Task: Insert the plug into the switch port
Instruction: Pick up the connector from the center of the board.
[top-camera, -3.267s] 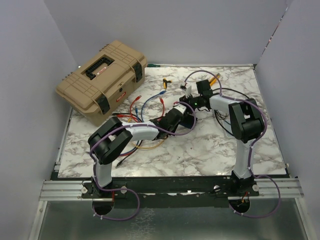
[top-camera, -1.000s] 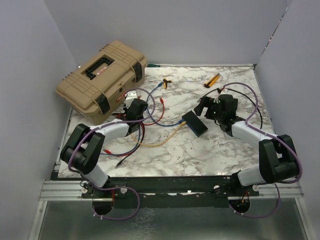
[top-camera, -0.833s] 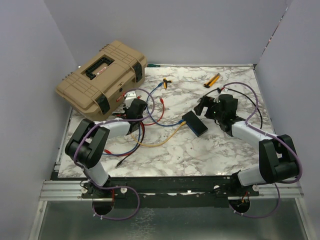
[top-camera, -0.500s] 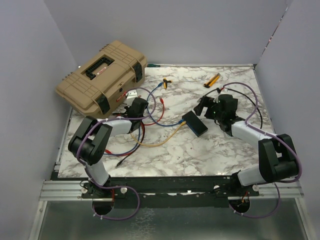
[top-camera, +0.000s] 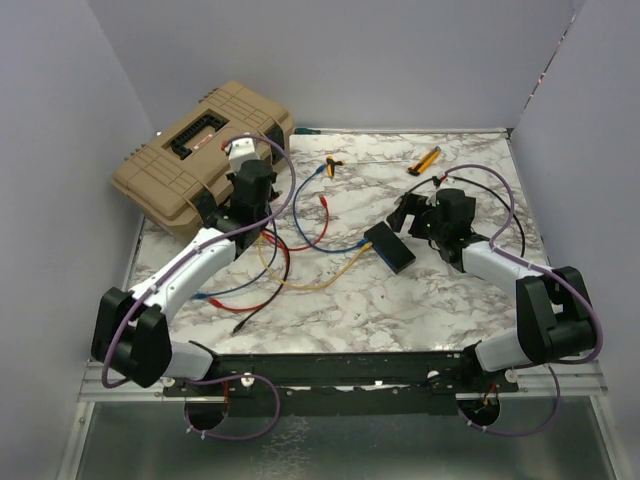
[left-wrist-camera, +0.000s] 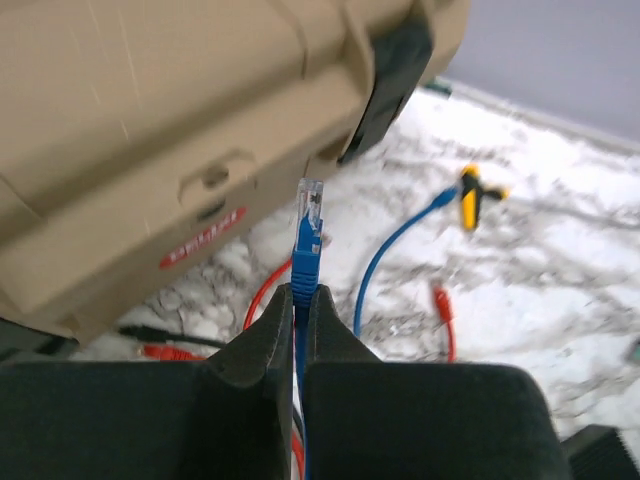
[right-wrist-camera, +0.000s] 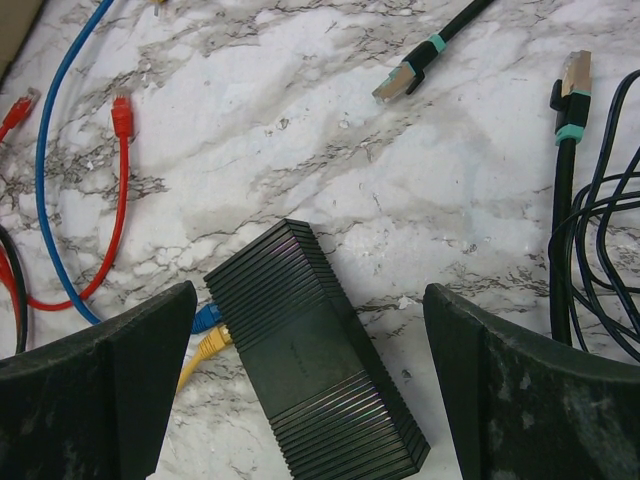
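Observation:
My left gripper (top-camera: 250, 190) hangs in front of the toolbox, shut on a blue cable just behind its plug (left-wrist-camera: 308, 215). The plug's clear tip sticks out beyond the jaws (left-wrist-camera: 300, 295) and points at the toolbox front. The switch (top-camera: 390, 248) is a black ribbed box lying flat mid-table. A blue (right-wrist-camera: 205, 318) and a yellow connector (right-wrist-camera: 212, 345) sit in the ports on its left end. My right gripper (top-camera: 410, 215) hovers open just behind the switch (right-wrist-camera: 310, 370), with nothing between its fingers (right-wrist-camera: 310, 290).
A tan toolbox (top-camera: 200, 160) fills the back left corner. Loose red, blue and yellow cables (top-camera: 290, 250) sprawl between the arms. Black cables with teal bands (right-wrist-camera: 565, 100) lie right of the switch. Two yellow-black tools (top-camera: 425, 160) (top-camera: 332, 165) rest near the back.
My left gripper closed on the blue cable by its plug and lifted it up and back toward the toolbox. The right arm moved up and to the right, and its gripper opened.

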